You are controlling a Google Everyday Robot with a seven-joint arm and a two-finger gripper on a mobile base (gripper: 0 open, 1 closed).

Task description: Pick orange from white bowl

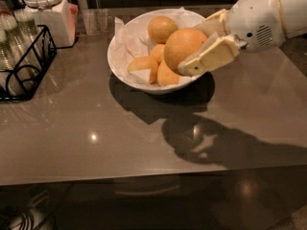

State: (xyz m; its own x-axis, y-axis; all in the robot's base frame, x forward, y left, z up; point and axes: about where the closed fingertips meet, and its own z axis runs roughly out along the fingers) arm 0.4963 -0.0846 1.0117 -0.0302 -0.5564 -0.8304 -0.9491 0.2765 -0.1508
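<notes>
The white bowl (122, 56), lined with crumpled white paper, stands on the grey table at the back centre. Several oranges lie in it, one at the back (160, 28) and smaller ones lower down (143, 66). My gripper (194, 44) reaches in from the right, its cream fingers (211, 55) shut on a large orange (183, 46). It holds this orange lifted above the bowl's right side, clear of the other fruit.
A white lidded jar (45, 11) stands at the back left. A black wire rack (24, 63) with glass bottles sits at the left edge. A clear glass (93, 20) stands left of the bowl. The table's front edge runs across the lower frame.
</notes>
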